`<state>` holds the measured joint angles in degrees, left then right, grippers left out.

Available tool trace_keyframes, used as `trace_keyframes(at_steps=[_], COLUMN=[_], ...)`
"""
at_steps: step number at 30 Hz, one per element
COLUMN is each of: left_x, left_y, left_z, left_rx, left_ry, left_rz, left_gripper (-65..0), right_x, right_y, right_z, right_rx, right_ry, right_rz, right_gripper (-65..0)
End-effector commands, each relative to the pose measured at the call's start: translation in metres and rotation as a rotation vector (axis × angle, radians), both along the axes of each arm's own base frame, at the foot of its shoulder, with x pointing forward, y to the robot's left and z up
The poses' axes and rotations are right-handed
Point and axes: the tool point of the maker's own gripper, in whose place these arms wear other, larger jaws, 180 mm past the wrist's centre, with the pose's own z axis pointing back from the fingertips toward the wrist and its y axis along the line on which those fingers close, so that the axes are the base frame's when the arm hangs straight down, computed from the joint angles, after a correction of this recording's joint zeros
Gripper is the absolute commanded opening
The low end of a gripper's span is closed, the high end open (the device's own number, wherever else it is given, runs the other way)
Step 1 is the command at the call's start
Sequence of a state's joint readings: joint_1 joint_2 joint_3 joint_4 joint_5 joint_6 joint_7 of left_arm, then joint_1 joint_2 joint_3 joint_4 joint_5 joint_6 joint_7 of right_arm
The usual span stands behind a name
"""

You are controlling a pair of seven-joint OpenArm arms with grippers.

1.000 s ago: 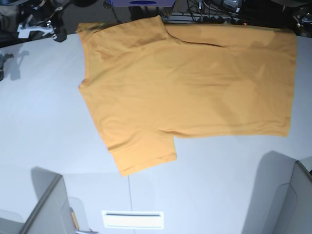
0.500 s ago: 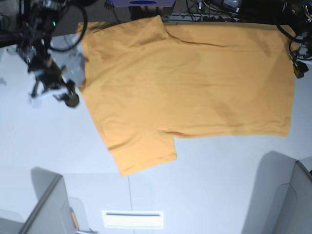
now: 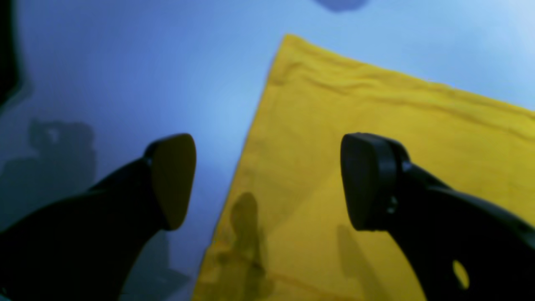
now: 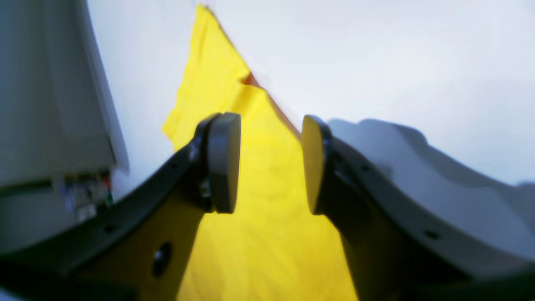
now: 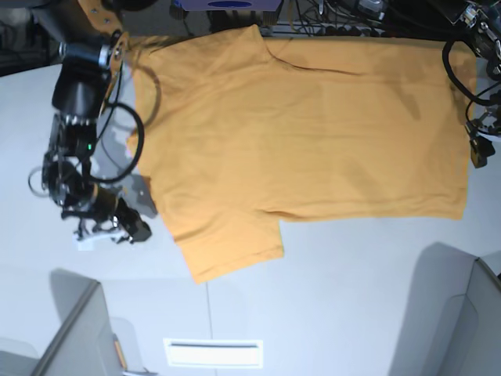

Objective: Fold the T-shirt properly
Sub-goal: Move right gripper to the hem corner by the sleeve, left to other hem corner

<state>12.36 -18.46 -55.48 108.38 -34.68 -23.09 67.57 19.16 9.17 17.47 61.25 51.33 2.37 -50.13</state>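
Two arms over one desk (image 5: pixel 337 266), pale grey-white. T-shirt (image 5: pixel 305 133), orange-yellow, lies spread flat on the desk, plain side up; no lettering visible. One short sleeve points toward the near edge of the desk in the base view, the hem runs along the side where the left arm works.

Left fingers (image 3: pixel 267 182): spread wide apart, nothing between them. Below the gap sits the straight hem edge of the shirt; one fingertip (image 3: pixel 173 179) hangs over bare desk, the other over yellow cloth. Hem corner of the shirt lies just beyond the fingertips, with a stitched band running away from it. Finger shadows fall on the cloth under them. Whether the tips touch the fabric I cannot tell; the view is soft. In the base view this gripper shows only as a dark shape beside the shirt's edge.

Right fingers (image 4: pixel 271 163): apart, with a moderate gap, holding nothing. Yellow cloth fills the space under and between them; a narrow sleeve end tapers to a corner ahead of the tips. Bare desk lies to either side of that strip. In the base view the right arm's gripper (image 5: pixel 117 227) sits just beside the sleeve, low over the desk.
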Motion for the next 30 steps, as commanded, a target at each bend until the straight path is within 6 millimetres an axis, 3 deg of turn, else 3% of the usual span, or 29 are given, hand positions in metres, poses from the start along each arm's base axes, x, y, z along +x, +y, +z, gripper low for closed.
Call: trace_keyframes(at_steps=[1, 4, 9, 12, 21, 30], left_x=[0.005, 0.006, 0.003, 0.000, -0.003, 0.003], left_y=[0.005, 0.007, 0.010, 0.017, 0.033, 0.034], left_z=[0.014, 0.016, 0.011, 0.004, -0.008, -0.004], left_rx=[0.039, 0.039, 0.030, 0.015, -0.007, -0.010], left_ry=[-0.029, -0.036, -0.023, -0.001, 0.043, 0.023], left_rz=[-0.011, -0.005, 0.005, 0.018, 0.039, 0.040], left_gripper=[-13.5, -13.5, -13.5, -13.5, -13.5, -13.5], right_x=[0.023, 0.044, 0.061, 0.061, 0.055, 0.052], right_y=[-0.001, 0.007, 0.008, 0.021, 0.057, 0.072], right_z=[0.020, 0.010, -0.016, -0.029, -0.033, -0.035], right_rx=[0.001, 0.017, -0.074, -0.141, -0.229, -0.238], right_ry=[-0.055, -0.026, 0.007, 0.008, -0.029, -0.031], right_rz=[0.010, 0.021, 0.031, 0.124, 0.350, 0.395], right_gripper=[-34.4, -25.8, -25.2, -25.2, -25.4, -25.7])
